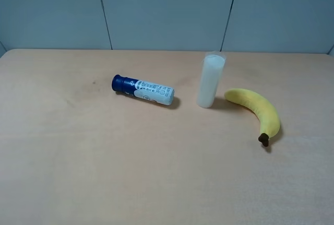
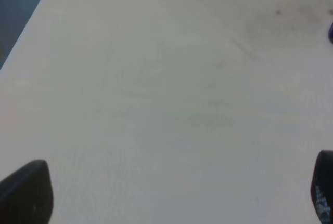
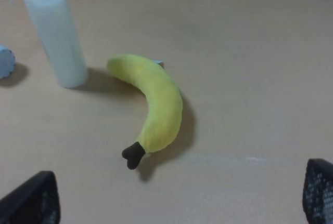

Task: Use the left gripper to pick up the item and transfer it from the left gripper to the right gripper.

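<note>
The banana (image 1: 257,109) lies on the table at the right, yellow and curved, its dark stem tip toward the front. It also shows in the right wrist view (image 3: 154,103). Neither arm shows in the high view. In the left wrist view the left gripper (image 2: 171,195) is open over bare table, only its two black fingertips (image 2: 26,193) at the frame corners showing. In the right wrist view the right gripper (image 3: 182,195) is open and empty, its fingertips (image 3: 34,200) wide apart, with the banana lying ahead of them on the table.
A white bottle with a dark blue cap (image 1: 142,90) lies on its side at the table's middle. An upright translucent white cylinder (image 1: 211,80) stands just left of the banana, also in the right wrist view (image 3: 54,33). A grey panelled wall runs behind the table.
</note>
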### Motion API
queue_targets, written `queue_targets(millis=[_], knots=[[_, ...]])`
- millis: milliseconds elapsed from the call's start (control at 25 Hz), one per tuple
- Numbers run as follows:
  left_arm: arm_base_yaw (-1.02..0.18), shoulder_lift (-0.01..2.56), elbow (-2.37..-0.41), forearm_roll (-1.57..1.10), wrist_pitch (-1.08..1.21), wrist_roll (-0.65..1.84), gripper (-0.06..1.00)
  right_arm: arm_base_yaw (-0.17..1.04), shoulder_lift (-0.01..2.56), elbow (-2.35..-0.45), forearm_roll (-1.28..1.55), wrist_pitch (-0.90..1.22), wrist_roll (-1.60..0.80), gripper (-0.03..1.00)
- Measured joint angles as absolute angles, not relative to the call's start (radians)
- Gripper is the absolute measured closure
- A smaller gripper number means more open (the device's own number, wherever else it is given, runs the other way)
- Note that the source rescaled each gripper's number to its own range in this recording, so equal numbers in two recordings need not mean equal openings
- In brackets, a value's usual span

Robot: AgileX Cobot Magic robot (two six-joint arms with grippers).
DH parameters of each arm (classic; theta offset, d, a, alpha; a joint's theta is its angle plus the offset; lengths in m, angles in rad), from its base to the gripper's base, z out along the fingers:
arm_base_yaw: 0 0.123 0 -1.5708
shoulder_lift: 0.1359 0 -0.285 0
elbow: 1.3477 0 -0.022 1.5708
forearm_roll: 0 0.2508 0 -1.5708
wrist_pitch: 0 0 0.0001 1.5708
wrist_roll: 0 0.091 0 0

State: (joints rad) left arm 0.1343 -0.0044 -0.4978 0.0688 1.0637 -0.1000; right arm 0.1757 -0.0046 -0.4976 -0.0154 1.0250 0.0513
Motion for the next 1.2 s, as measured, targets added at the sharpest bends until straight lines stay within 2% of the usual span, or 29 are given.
queue_targets(millis=[160, 520, 1200], knots=[[0.134, -0.004, -0.498, 0.069, 1.064, -0.100, -0.05, 0.161, -0.005, -0.498, -0.015, 1.024, 0.051, -0.03], [0.134, -0.004, -0.498, 0.069, 1.064, -0.100, -0.05, -0.052, -0.005, -0.498, -0.013, 1.024, 0.051, -0.03], [0.134, -0.004, -0.498, 0.069, 1.064, -0.100, -0.05, -0.065, -0.005, -0.498, -0.012, 1.024, 0.051, -0.03]])
